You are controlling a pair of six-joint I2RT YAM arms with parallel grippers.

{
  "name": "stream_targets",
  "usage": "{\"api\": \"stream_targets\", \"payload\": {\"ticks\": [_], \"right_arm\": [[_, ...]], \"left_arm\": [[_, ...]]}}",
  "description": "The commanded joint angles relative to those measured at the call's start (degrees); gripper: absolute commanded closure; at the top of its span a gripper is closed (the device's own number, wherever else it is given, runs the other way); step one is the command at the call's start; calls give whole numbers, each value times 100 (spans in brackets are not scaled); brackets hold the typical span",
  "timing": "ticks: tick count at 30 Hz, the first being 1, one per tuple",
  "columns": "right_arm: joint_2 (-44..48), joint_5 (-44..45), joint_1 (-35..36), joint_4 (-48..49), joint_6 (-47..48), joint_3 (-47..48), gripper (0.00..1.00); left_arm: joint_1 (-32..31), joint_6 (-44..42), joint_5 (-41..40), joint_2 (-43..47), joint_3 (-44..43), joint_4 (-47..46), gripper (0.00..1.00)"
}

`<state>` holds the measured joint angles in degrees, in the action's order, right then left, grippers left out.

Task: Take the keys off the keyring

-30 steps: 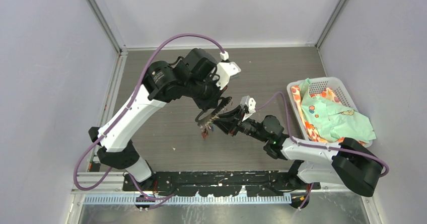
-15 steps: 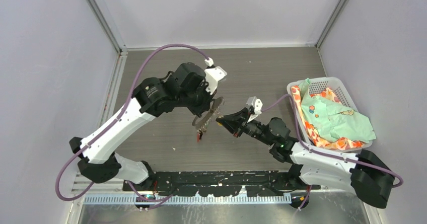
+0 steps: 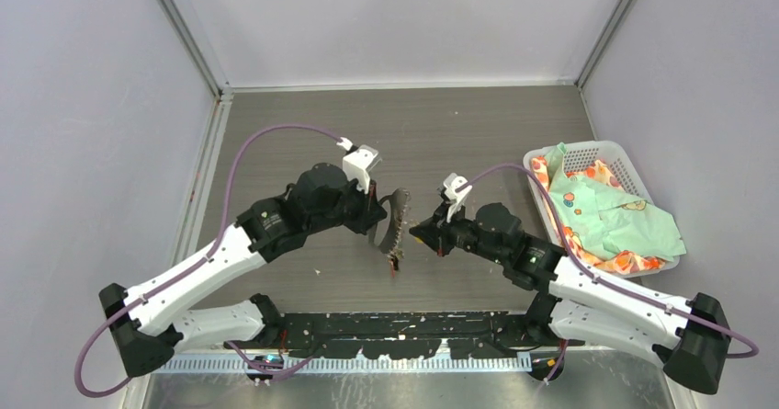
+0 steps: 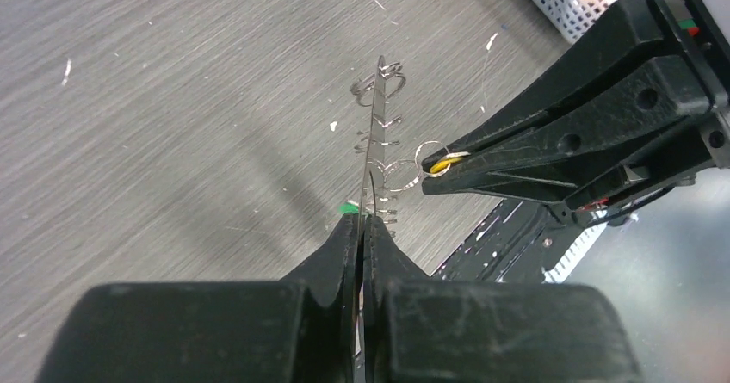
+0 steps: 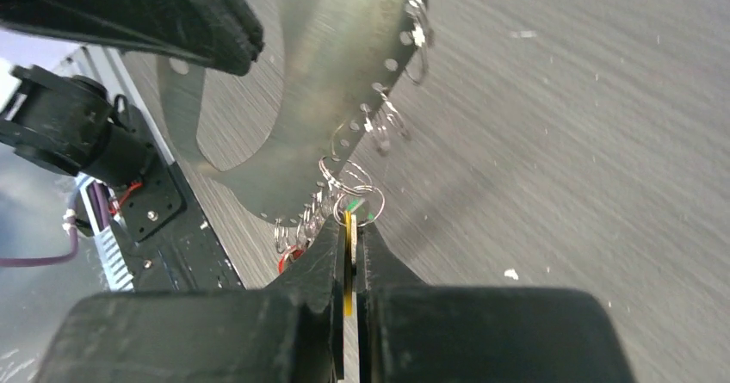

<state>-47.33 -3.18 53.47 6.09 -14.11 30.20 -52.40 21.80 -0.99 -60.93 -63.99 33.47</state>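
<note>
The keyring hangs in mid-air at the centre of the top view, above the table. In the left wrist view it shows edge-on as a thin line up the middle. It looks like a thin, stiff, light metal plate, smooth enough to pivot in a pinch. Along its holed edge sit small wire rings, which are probably springy.

The keys dangle from the plate's lower end. A red head shows at lower centre of the right wrist view. They are small and loose, so the flat head is likely the best place to grip.

The left gripper is clamped on the plate's near edge. The right gripper is closed on a yellow key just beside the plate, its ring at the fingertips. A sideways pull could twist the plate in the left grip.

A basket of cloth sits at the right, well apart.
</note>
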Motion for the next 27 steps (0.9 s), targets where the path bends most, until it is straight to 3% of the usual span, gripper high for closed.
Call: {"api": "stream_targets", "payload": {"ticks": [1,7,16,22,27], "right_arm": [[-269,548,4,-1299,-269,820,99],[-562,1016,8,-2290,-146,1479,99],[-763,299,23,-3156,145,2348,99],[-581,-101,18,-3349,324,2640,99],[-445,-293,17,-3144,313,2939,99]], "left_arm": [[215,506,-373,432,742,-967,100],[387,1001,-195,731,1837,-1738,100],[414,1426,13,1090,2795,-2727,100],[415,694,-27,1837,2490,-2552,100],[406,-343,691,2258,2178,-2756,100]]}}
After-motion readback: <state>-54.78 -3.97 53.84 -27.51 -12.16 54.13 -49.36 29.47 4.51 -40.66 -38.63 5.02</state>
